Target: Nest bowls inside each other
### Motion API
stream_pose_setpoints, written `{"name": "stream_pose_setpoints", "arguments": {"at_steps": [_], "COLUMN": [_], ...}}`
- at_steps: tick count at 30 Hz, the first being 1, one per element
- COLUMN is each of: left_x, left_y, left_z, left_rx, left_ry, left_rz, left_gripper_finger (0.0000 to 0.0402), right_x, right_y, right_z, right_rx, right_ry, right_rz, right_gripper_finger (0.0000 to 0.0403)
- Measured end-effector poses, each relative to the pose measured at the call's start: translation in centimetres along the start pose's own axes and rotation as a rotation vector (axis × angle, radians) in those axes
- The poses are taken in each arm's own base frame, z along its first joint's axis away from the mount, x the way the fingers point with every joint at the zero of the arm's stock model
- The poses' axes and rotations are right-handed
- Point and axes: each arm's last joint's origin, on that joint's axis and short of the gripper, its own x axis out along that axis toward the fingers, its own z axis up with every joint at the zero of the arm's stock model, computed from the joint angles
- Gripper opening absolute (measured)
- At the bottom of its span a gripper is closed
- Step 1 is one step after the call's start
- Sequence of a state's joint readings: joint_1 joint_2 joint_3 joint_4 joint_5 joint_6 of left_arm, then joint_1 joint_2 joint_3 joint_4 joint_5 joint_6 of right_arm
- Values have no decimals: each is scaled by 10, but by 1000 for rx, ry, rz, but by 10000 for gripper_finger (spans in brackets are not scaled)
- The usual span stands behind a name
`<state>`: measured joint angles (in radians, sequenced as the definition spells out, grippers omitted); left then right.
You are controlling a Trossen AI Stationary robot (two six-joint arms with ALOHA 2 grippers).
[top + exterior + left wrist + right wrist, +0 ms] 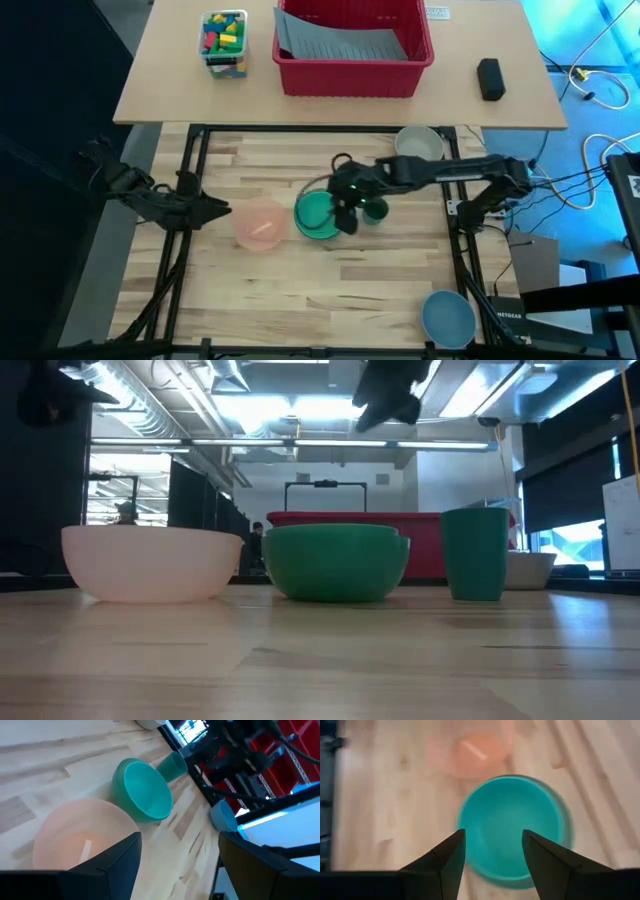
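A pale pink bowl (262, 222) and a teal green bowl (318, 213) stand side by side on their bases at mid-table. A grey-white bowl (418, 143) stands at the far right, and a light blue bowl (447, 318) at the near right corner. My right gripper (492, 834) hangs open well above the teal bowl (512, 827), high over the table in the low view (385, 405), with nothing between its fingers. My left gripper (180, 840) is open at the table's left (222, 208), just short of the pink bowl (82, 842).
A small dark green cup (376, 210) stands upright just right of the teal bowl. On the far table are a red bin (352, 50), a clear box of coloured blocks (224, 42) and a black object (489, 78). Black frame rails (190, 170) border the work surface.
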<state>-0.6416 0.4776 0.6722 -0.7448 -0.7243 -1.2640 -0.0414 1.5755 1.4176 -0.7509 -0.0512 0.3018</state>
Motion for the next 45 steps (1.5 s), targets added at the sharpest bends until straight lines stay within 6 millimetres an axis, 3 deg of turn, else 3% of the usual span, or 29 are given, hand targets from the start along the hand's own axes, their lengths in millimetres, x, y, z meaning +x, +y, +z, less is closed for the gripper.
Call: {"name": "stream_pose_setpoints", "arguments": {"at_steps": [4, 8, 18, 34, 45], "left_x": [-5, -3, 5, 6, 8], "left_y": [9, 16, 26, 27, 30], "left_z": [2, -1, -12, -9, -4], "left_rx": [19, 35, -29, -90, -114], "left_ry": [-15, -26, -40, -109, -162], "left_rz": [-28, -13, 27, 50, 93], "left_gripper_finger": [247, 247, 247, 247, 247], "right_x": [22, 33, 55, 97, 115], "right_y": [-10, -33, -80, -105, -111], "right_z": [17, 25, 22, 10, 1], "right_rx": [7, 39, 57, 17, 0], "right_ry": [10, 26, 146, 301, 368], "right_rz": [-57, -89, -129, -24, 51], "right_gripper_finger": [179, 188, 287, 309, 310]}}
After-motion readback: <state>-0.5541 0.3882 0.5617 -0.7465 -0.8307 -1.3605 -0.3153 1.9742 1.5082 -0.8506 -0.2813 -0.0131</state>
